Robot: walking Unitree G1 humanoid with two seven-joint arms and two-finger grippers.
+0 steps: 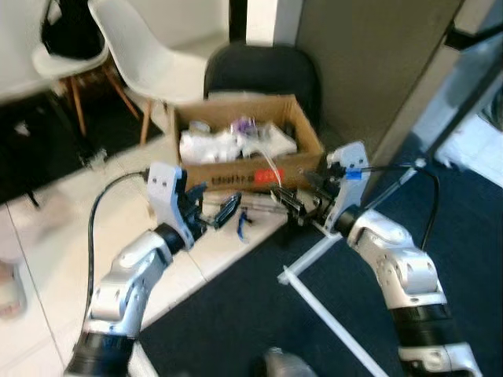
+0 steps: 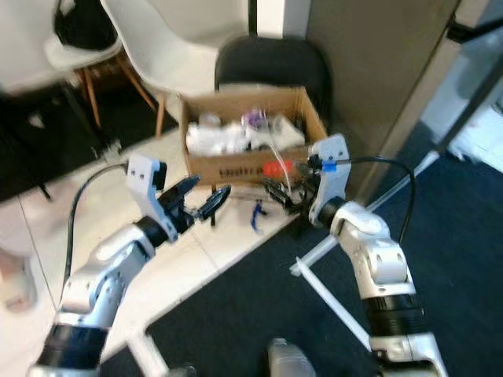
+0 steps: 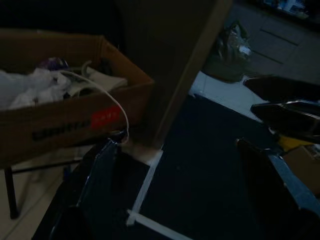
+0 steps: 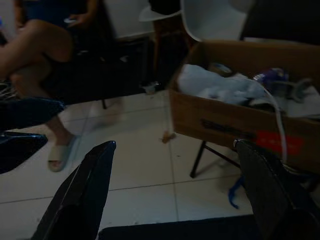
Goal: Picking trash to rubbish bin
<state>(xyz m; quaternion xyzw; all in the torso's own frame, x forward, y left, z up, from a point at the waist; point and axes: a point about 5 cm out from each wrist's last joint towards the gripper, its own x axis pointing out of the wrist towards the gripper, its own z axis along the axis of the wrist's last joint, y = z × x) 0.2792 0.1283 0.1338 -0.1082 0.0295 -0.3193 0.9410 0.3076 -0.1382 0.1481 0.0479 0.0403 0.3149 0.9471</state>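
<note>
Both arms reach toward the cardboard box (image 1: 236,169) that serves as the rubbish bin; it sits on the seat of a black chair (image 1: 263,71), heaped with white crumpled trash (image 1: 228,141) and a purple scrap. The step in hand looks like the approach, with nothing yet picked up. The left gripper (image 1: 224,212) hovers just in front of the box's front wall, toward its left end, fingers spread and holding nothing. The right gripper (image 1: 295,206) hovers in front of the box's right front corner, fingers parted in its wrist view and likewise empty.

On the white tile floor (image 1: 55,236) just below the box's front wall lies a small blue piece of trash (image 2: 257,216); it is the likeliest target, though too small and blurred to identify. Its long axis appears to run toward and away from the box, one end pointing at the front wall, the other back toward the robot. A thin white cord (image 3: 107,95) arcs out over the box's front edge beside the red label (image 1: 267,177).

The next move would call for one gripper to drop below the box to floor level, line its fingers across the blue piece's narrow width, close on it, then lift it over the box's rim. A person sits to the left of the box, legs (image 4: 40,45) in the right wrist view, well apart from it.
</note>
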